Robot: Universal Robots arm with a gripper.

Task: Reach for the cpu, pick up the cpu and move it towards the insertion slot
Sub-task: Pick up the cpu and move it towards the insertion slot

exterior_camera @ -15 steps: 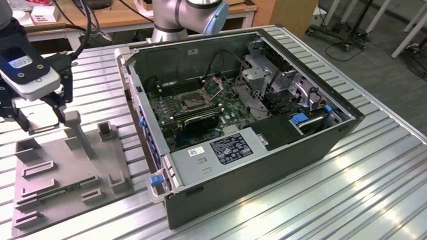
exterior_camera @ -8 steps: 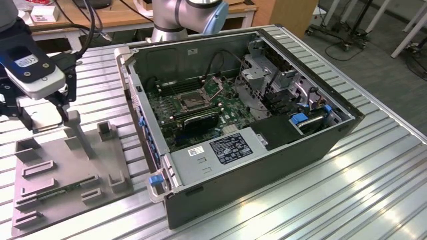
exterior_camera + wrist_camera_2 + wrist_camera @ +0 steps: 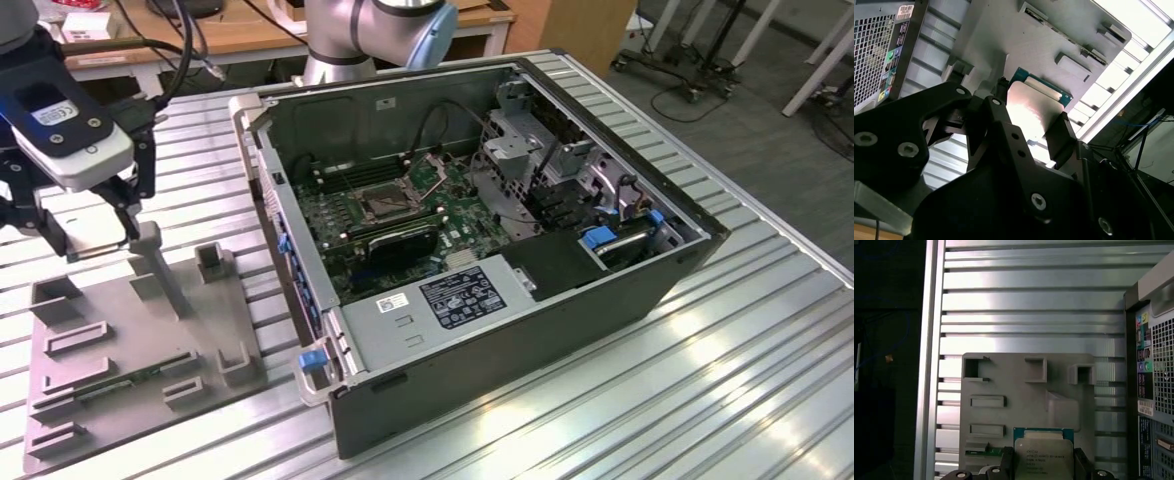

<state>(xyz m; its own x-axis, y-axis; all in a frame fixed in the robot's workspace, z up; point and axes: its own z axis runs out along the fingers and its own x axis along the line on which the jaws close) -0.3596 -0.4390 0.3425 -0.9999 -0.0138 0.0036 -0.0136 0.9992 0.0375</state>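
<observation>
The cpu [image 3: 1043, 454], a flat square chip with a silvery top and a thin green rim, sits between my gripper's black fingers [image 3: 1006, 461] in both wrist views. In the second wrist view the cpu [image 3: 1036, 102] glares pale pink between the two pads. My gripper [image 3: 91, 238] is shut on the cpu [image 3: 94, 230] and hangs just above the far end of the grey plastic tray [image 3: 120, 340], at the exterior view's left. The insertion slot [image 3: 379, 205], a square metal-framed socket, lies on the green board inside the open computer case, well to the exterior view's right of the gripper.
The open computer case [image 3: 507, 330] lies on the slatted metal table [image 3: 694, 380]. The tray has raised posts [image 3: 211, 262] and a narrow green circuit strip [image 3: 127, 380]. The arm's base [image 3: 360, 40] stands behind the case. The table's edge [image 3: 929, 365] runs beside the tray.
</observation>
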